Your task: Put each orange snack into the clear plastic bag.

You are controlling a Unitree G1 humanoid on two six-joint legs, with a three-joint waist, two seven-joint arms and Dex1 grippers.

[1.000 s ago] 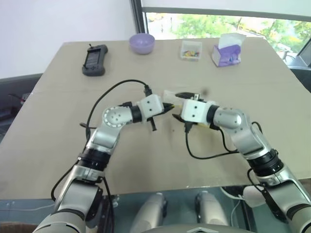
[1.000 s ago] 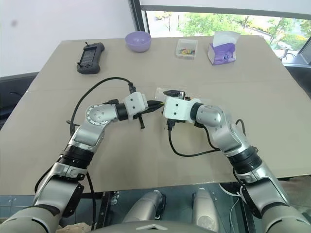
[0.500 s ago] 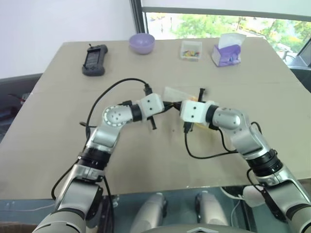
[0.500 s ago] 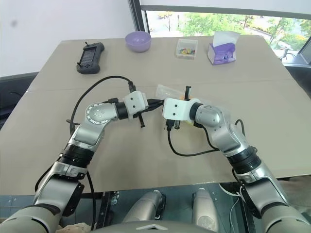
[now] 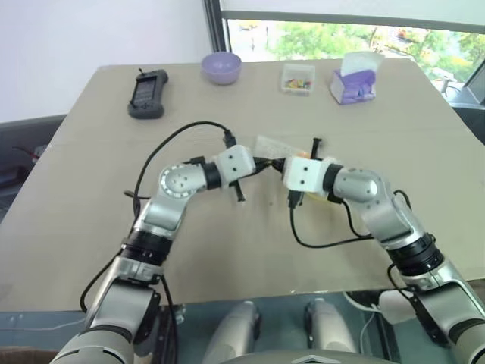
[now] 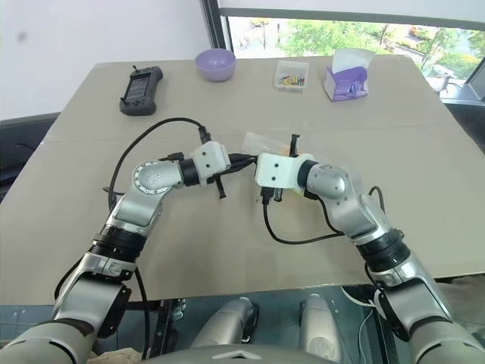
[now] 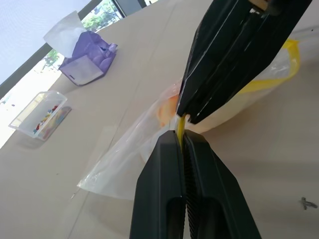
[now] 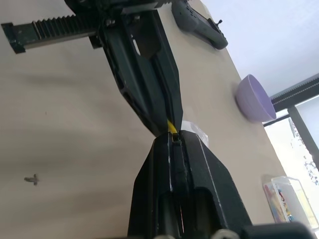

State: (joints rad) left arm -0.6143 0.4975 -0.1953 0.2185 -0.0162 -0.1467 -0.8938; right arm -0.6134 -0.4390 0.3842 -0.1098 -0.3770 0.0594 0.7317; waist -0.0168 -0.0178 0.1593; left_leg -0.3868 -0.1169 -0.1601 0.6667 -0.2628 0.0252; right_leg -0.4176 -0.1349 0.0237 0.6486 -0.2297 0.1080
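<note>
Both grippers, left gripper [image 7: 180,144] and right gripper [image 8: 173,141], pinch the bag's [image 7: 129,159] yellow strip tip to tip (probably sealing it); 1 bun [image 7: 167,107] sits inside, just beyond.

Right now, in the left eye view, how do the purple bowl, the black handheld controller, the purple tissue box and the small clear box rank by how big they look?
Largest to smallest:
1. purple tissue box
2. black handheld controller and purple bowl: too alike to rank
3. small clear box of colourful bits
All sit along the table's far side, so distance hardly skews this.
</note>
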